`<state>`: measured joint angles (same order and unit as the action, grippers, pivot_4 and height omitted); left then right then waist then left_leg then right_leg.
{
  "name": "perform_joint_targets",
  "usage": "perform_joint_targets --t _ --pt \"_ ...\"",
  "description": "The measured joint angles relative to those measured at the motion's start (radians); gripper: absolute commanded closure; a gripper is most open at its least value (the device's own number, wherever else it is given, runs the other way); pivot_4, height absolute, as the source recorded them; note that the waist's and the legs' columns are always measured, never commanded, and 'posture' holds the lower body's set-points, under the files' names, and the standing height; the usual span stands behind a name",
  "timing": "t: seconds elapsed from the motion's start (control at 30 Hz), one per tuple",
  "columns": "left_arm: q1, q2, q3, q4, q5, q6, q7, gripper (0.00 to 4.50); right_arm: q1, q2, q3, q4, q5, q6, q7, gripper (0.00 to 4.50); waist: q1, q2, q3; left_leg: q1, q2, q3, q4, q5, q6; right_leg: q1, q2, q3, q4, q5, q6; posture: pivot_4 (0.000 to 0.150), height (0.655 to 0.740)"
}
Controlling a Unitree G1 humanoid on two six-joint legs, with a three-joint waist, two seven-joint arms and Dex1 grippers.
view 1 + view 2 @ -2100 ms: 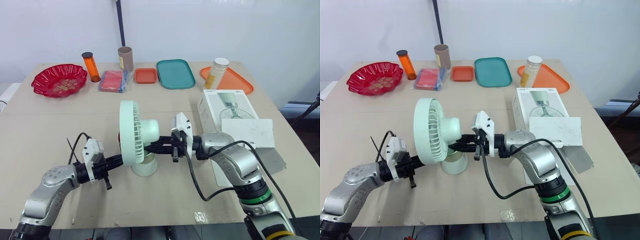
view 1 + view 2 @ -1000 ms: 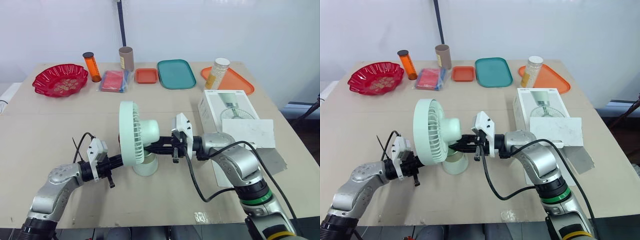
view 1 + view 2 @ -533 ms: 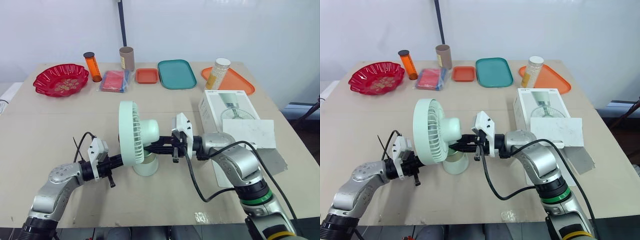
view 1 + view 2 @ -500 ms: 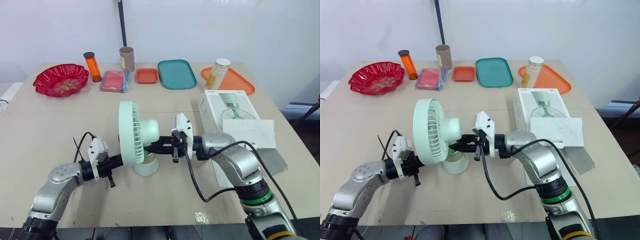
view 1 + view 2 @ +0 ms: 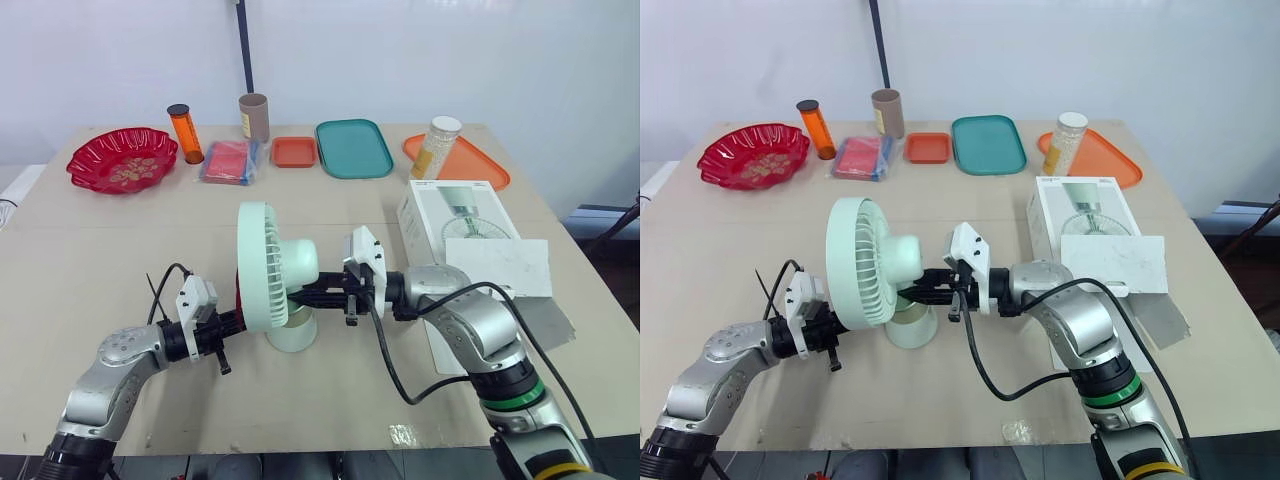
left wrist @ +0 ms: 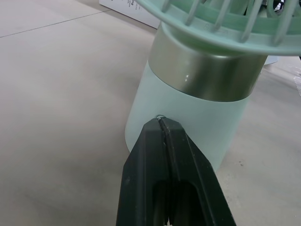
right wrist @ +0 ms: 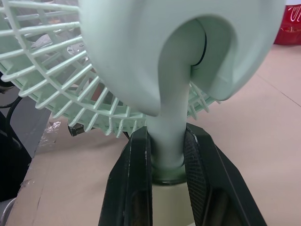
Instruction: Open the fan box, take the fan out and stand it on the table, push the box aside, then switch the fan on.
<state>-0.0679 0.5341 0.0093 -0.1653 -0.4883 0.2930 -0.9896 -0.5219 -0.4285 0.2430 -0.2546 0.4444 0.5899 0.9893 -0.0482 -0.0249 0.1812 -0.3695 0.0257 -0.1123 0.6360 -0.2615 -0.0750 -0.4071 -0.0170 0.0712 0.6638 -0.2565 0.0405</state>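
Black and pressed tight together, the fingers (image 6: 146,188) of the left gripper (image 6: 161,120) are seen with their tips touching the lower part of the fan (image 5: 272,275), on its base. That base is a smooth, frosted pale-green cylinder topped by a brushed metal band. The fan is stood upright on the matte beige table (image 5: 90,270), roughly mid-table, with its round slatted grille turned toward the robot's left. From the other side, the right gripper (image 7: 168,141) is clamped around the fan's thin curved neck, one black finger on each side, just above the base. Past the right arm, toward the robot's right, the white cardboard box (image 5: 450,212) is laid flat, with a fan printed on top and its flap folded open on the near side. Along the far edge a row of stuff is lined up:
- a scalloped red bowl (image 5: 120,160)
- an orange cylindrical bottle (image 5: 183,135) with a dark cap
- a blue-and-red packet (image 5: 228,161)
- a cardboard tube (image 5: 253,118)
- a small orange tray (image 5: 294,152)
- a rounded teal tray (image 5: 351,148)
- a white-lidded jar (image 5: 436,147) at one end of a bigger orange tray (image 5: 475,165)
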Motion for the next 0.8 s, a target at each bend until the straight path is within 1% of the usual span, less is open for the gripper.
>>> perform_joint_targets --t 0.17,0.33,0.47,0.6,0.8 --pt "0.008 0.022 0.039 -0.015 -0.024 0.000 0.000 4.47 0.000 0.002 0.001 0.001 0.002 0.000 0.008 4.14 -0.002 0.000 0.000 0.000 0.000 0.000 0.000 0.000 0.000 0.000 0.000 0.000 0.000 0.000 0.000 0.150 0.7400" --pt "0.053 0.082 0.151 -0.039 -0.071 0.023 0.002 4.47 0.001 0.001 -0.001 0.001 0.015 0.007 0.009 4.14 -0.002 0.000 0.000 0.000 0.001 0.000 0.000 0.000 0.000 -0.001 0.000 0.000 0.000 0.000 0.000 0.150 0.7400" --pt "0.112 0.108 0.224 -0.118 -0.135 0.067 0.009 4.47 0.001 -0.002 -0.011 0.001 0.035 0.022 0.012 4.14 -0.001 0.000 0.000 0.000 0.001 0.000 0.000 0.000 0.000 -0.001 0.000 0.000 0.000 0.000 0.000 0.150 0.7400" --pt "0.147 0.113 0.276 -0.177 -0.181 0.096 0.030 4.47 -0.001 -0.005 -0.024 0.001 0.053 0.028 0.011 4.14 -0.001 0.000 0.000 0.000 0.001 0.000 0.000 0.000 0.000 -0.001 0.000 0.000 0.000 0.000 0.000 0.150 0.7400" --pt "0.164 0.103 0.286 -0.210 -0.197 0.100 0.081 4.47 -0.010 -0.003 -0.029 0.010 0.058 0.035 0.009 4.14 -0.001 0.000 0.000 0.000 0.001 0.000 0.000 0.000 0.000 -0.001 0.000 0.000 0.000 0.000 0.000 0.150 0.7400"
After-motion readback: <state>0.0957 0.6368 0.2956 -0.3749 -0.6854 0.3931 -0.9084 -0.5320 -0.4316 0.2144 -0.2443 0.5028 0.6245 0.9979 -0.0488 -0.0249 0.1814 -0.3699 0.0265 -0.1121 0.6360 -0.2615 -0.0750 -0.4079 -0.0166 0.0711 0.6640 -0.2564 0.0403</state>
